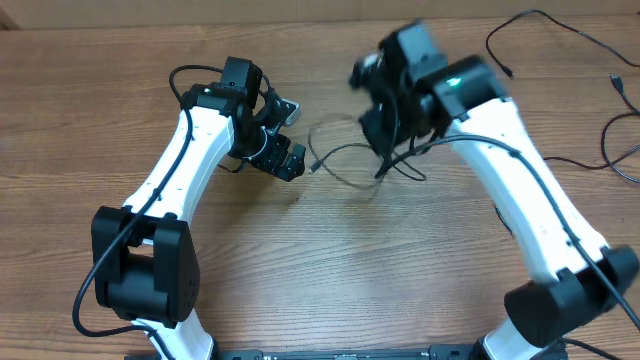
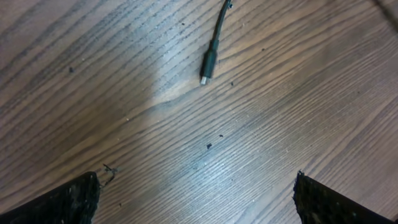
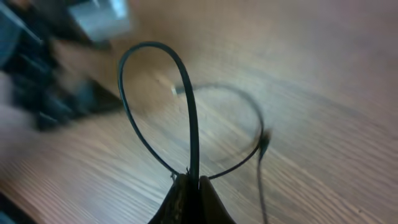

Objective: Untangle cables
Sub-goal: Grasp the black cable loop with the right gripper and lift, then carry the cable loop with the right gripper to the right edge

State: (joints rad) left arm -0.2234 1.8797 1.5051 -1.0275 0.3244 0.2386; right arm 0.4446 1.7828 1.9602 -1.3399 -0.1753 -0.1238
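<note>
A thin black cable (image 1: 340, 150) lies in loops on the wooden table between the two arms. My right gripper (image 1: 383, 165) is raised above its right side. In the right wrist view the right gripper (image 3: 193, 183) is shut on the cable (image 3: 193, 124), which rises from the closed fingertips in a tall loop. A small plug (image 3: 176, 91) shows blurred beyond the loop. My left gripper (image 1: 290, 135) stands open just left of the cable's plug end (image 2: 208, 64). Its fingers (image 2: 74, 199) sit wide apart with only bare wood between them.
More black cables (image 1: 560, 35) trail across the table's far right corner, and another one (image 1: 615, 140) runs along the right edge. The white left arm (image 1: 190, 160) and right arm (image 1: 530, 190) reach in from the near side.
</note>
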